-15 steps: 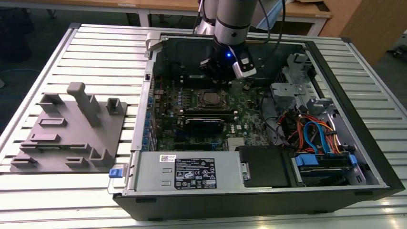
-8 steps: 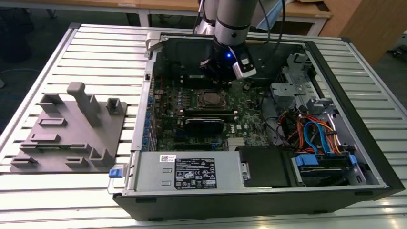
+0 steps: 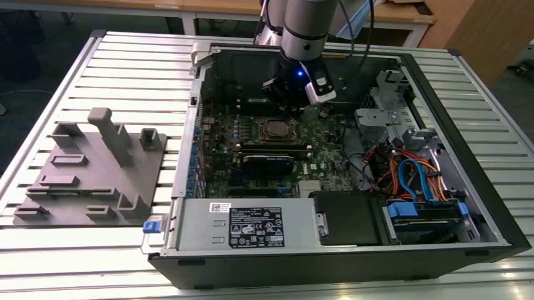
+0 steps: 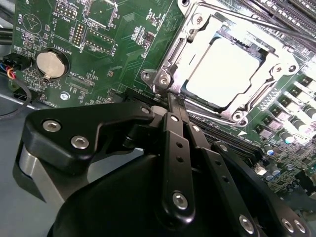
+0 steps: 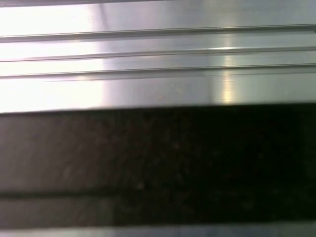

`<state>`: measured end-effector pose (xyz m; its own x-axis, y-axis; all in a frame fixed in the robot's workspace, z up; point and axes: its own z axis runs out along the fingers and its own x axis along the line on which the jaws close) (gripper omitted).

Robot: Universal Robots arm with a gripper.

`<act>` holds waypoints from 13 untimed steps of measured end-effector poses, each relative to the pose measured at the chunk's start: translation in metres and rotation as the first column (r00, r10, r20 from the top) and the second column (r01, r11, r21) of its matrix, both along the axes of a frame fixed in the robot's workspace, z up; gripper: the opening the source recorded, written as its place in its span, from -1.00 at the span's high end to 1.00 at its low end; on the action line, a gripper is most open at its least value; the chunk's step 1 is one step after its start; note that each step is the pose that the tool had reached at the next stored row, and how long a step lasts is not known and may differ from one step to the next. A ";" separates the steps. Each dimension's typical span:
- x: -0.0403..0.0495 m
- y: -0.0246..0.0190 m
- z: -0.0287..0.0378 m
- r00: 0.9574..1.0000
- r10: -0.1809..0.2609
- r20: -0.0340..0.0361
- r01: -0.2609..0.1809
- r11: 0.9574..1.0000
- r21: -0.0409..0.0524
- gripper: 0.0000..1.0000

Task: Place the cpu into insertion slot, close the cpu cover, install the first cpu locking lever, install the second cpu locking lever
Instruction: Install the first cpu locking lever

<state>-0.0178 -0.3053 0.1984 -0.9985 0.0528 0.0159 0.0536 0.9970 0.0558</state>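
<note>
The gripper (image 3: 294, 100) is hanging on the arm inside the open computer case (image 3: 467, 187), which is lying on the slatted table (image 3: 100, 262), and it is hovering just beyond the insertion slot (image 3: 271, 129) on the green motherboard (image 3: 250, 150). In the second wrist view the gripper (image 4: 170, 101) is showing its black fingers (image 4: 168, 143) drawn together with no gap visible between the tips. The tips are sitting right at one corner of the socket, touching or almost touching the silvery metalwork there; whether they are pinching anything is not clear. The cpu (image 4: 224, 71) is lying flat in the slot, its pale metal top glaring under the light, and the cpu cover (image 4: 196, 30) is lying down around it as a silvery frame. A round coin battery (image 4: 51, 65) is sitting on the board well apart from the socket. At the exterior view's left a grey fixture block (image 3: 84, 181) is resting on the table beside the case. The first wrist view is looking at a ribbed silvery surface (image 5: 158, 64) above a dark band.
</note>
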 end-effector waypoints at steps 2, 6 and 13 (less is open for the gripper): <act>0.0000 0.0000 -0.0005 1.000 0.000 0.000 0.000 1.000 0.000 0.80; 0.0001 0.0000 -0.0012 1.000 0.000 0.000 0.000 1.000 0.000 0.80; 0.0001 0.0000 0.0002 1.000 0.000 0.000 0.000 1.000 0.000 0.80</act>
<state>-0.0177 -0.3053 0.1986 -0.9985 0.0527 0.0162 0.0536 0.9970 0.0560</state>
